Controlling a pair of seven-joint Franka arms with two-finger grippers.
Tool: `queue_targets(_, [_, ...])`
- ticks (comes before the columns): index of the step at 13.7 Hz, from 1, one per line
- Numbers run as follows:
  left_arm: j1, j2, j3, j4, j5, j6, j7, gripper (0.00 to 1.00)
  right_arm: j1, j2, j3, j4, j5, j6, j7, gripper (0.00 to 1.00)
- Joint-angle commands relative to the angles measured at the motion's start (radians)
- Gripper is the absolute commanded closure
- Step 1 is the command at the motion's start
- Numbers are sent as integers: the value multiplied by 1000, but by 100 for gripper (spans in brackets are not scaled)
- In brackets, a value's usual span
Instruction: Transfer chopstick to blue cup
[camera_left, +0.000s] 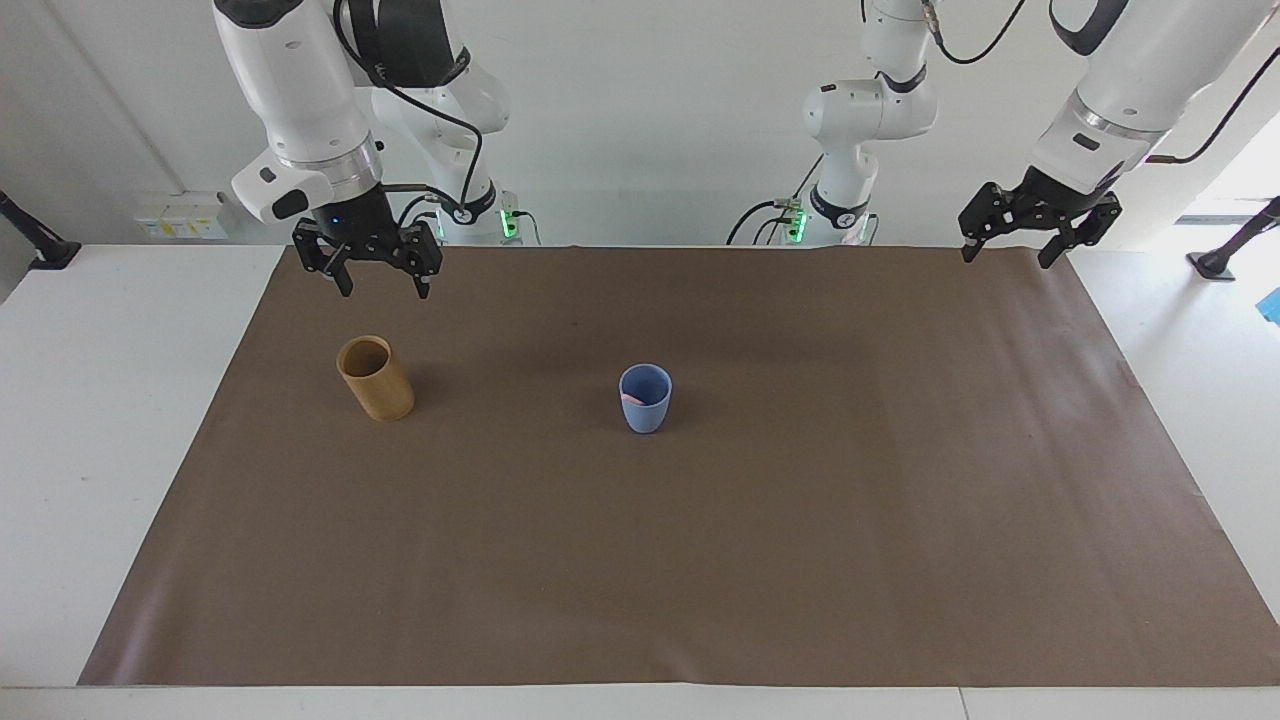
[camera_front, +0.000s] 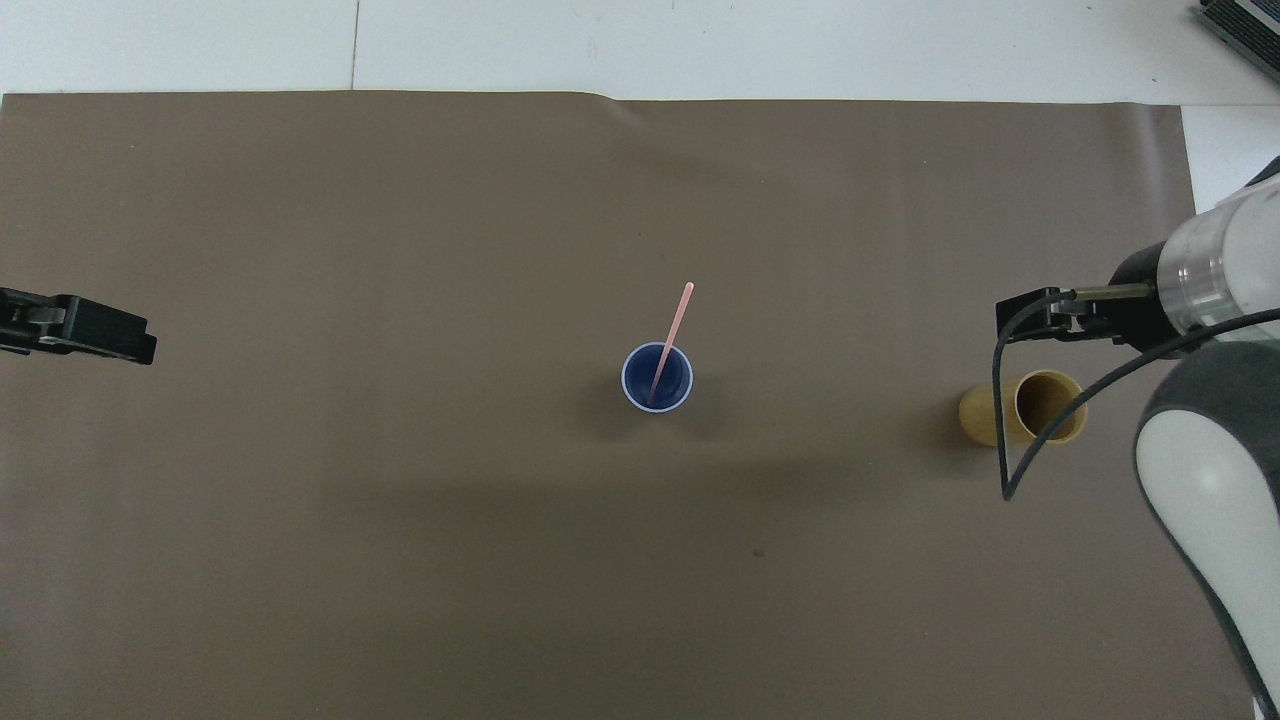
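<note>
Blue cup (camera_left: 645, 397) upright on the brown mat (camera_left: 800, 560), roughly mid-table; taken as landmark. One pale-pink chopstick (camera_front: 671, 340) stands in the blue cup (camera_front: 657, 377): lower end at the cup's bottom, shaft leaning against the rim and sticking well out past it, tilted away from the robots. In the facing view only a short pink sliver (camera_left: 633, 398) shows inside the rim; the upper length cannot be made out there against the mat. Tan-brown cylindrical holder (camera_left: 375, 378) stands well apart from the blue cup, toward the right arm's end of the table, at about the same distance from the robots; its mouth is open and dark inside in the overhead view (camera_front: 1024, 408), with nothing seen sticking out. Right gripper (camera_left: 369, 272) hangs in the air, up off the mat, over the strip of mat just farther from the robots than the holder and well apart from the blue cup; fingers point down and stand spread, nothing between them. In the overhead view its black tip (camera_front: 1030, 317), cable and part of the white-and-grey arm show. Left gripper (camera_left: 1037, 235) hangs over the mat's edge at the left arm's end of the table, far from the blue cup; fingers spread apart, released, holding nothing; that arm waits. Its tip shows at the edge of the overhead view (camera_front: 100, 331).
</note>
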Motion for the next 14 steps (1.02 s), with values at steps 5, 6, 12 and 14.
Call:
queue_targets(5, [20,-26,-11,-30,3,15,15,0,-17,17,13,21,15,-13,12,0])
queue_targets(6, [20,-26,-11,-30,3,15,15,0,-17,15,13,18,15,-18,17,0])
queue_targets(12, [20,-26,-11,-30,3,15,15,0,-27,-40,-36,24,36,-86,9,0])
queue_targets(14, [20,-26,-11,-30,3,15,15,0,-27,-66,-44,24,36,-110,9,0])
